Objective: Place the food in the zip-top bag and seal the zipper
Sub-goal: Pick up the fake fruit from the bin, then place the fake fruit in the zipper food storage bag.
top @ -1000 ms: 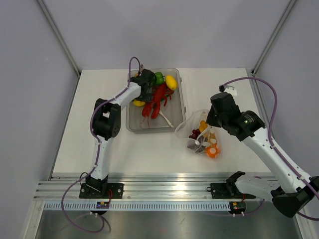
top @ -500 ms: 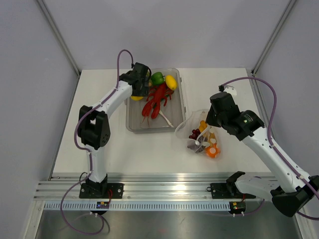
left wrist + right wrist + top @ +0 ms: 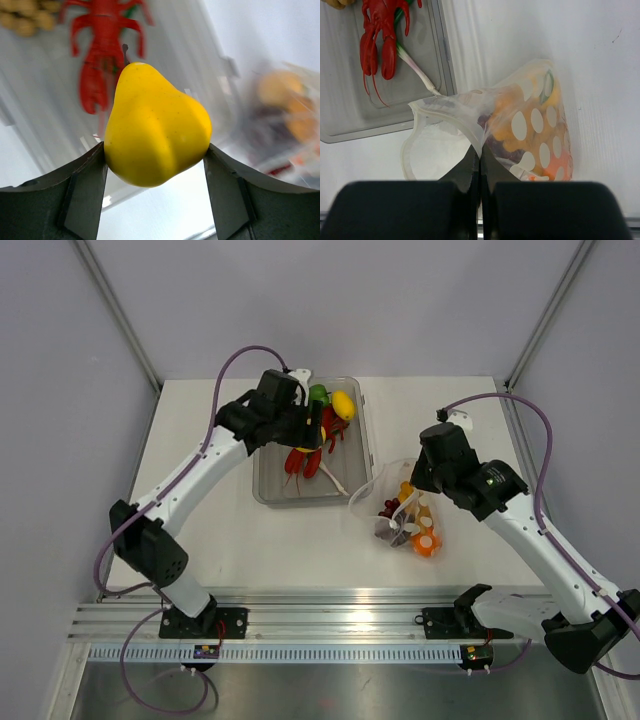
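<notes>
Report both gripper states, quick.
Left gripper: closed on the yellow pear.
Right gripper: closed, pinching the mouth edge of the zip-top bag.

The pear-shaped plastic toy fruit is bright yellow with faint darker specks. The plastic toy lobster is solid red. The soft clear plastic bag bears round white dots; orange, yellow and dark purple show through it. The rigid clear rectangular tray looks grey against the white surface. The small plastic toy pepper is green, the oval plastic toy lemon yellow.
</notes>
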{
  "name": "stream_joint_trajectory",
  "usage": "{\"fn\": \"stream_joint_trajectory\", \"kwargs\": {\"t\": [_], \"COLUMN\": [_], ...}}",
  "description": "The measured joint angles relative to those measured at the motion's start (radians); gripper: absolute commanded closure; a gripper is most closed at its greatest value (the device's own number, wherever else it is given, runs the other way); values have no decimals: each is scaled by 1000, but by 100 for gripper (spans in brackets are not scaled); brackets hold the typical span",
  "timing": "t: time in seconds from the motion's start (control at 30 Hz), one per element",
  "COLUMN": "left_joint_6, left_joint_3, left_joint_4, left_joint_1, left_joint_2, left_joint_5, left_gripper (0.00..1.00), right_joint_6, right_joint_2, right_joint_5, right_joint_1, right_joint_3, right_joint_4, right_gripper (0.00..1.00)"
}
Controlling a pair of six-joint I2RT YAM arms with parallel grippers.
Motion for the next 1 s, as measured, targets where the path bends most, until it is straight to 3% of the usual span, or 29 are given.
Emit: {"fn": "stream_joint_trajectory", "kwargs": {"t": [0.23, 0.4, 0.63, 0.83, 1.0], "left_joint_6": [10, -19, -71, -100, -111], "left_joint_3": [-89, -121, -126, -121, -67], "left_joint_4": [-5, 40, 138, 181, 193], "left_joint_1": [-129, -219, -311, -325, -325], "left_joint_2": [-188, -203, -84, 51, 132], "left_joint_5": [263, 423, 516, 519, 516], "left_gripper": [63, 63, 63, 63, 48], "right_joint_6": [0, 0, 1, 2, 2], "right_joint_2": [0, 0, -2, -14, -24], "right_joint_5": [-14, -26, -34, -34, -34], "right_joint_1": [0, 0, 0, 0, 0], "right_joint_3": [0, 0, -1, -6, -9], "right_joint_4": [14, 18, 18, 17, 17], "right_gripper": [100, 100, 100, 100, 100]}}
